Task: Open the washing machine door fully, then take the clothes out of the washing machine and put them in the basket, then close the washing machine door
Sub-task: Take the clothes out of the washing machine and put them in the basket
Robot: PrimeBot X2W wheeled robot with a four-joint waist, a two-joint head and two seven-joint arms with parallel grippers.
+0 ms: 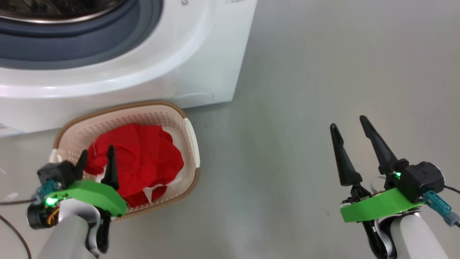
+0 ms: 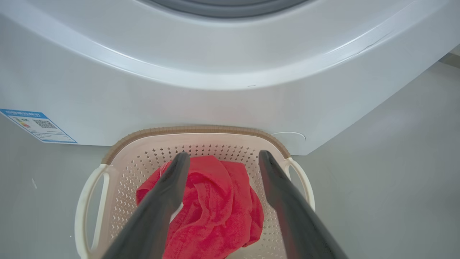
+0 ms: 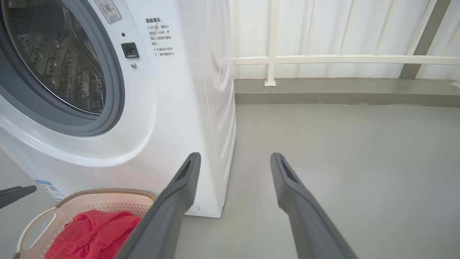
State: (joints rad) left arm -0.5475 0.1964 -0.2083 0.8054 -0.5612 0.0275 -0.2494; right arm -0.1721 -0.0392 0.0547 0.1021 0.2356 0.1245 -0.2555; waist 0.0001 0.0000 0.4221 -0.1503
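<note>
Two spread grippers, red clothes in the basket, door left to shut.
We see the left gripper [image 1: 97, 151] hanging open-fingered over the red clothes [image 1: 143, 158], which lie heaped in the cream basket [image 1: 118, 108] just before the washing machine [image 1: 179, 54]. The right gripper [image 1: 348, 122], likewise spread, holds nothing well to the side. The steel drum [image 3: 61, 61] looks empty, so we judge that closing the door is what remains. We would lift the left arm clear of the basket, push the door's rim squarely, and press until the catch meets its dark socket [image 3: 130, 50]. Chinese print [image 3: 160, 36] beside that socket and a blue-edged QR label [image 2: 37, 126] low on the front are too small for us to read.
</note>
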